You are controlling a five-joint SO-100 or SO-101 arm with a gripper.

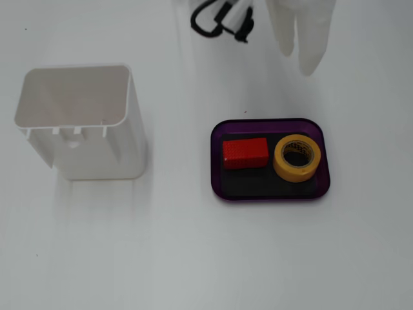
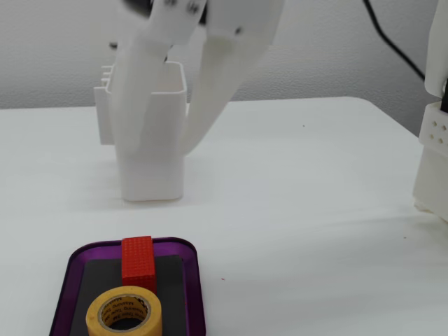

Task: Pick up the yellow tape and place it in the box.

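Observation:
The yellow tape (image 1: 296, 159) lies flat inside the box (image 1: 271, 122), the shallow purple tray with a black floor, in its right half in a fixed view. It also shows at the near end of the tray (image 2: 198, 280) as a roll (image 2: 124, 313). My gripper (image 1: 298, 58) hangs above the table beyond the tray, its white fingers spread apart and empty. In a fixed view it (image 2: 161, 150) hangs in front of the white container, well clear of the tape.
A red block (image 1: 245, 153) lies in the tray beside the tape, also seen from the side (image 2: 137, 260). A tall white open-topped container (image 1: 77, 123) stands apart from the tray (image 2: 154, 178). A black cable (image 1: 213, 19) and the arm's base (image 2: 434, 161) sit at the edges.

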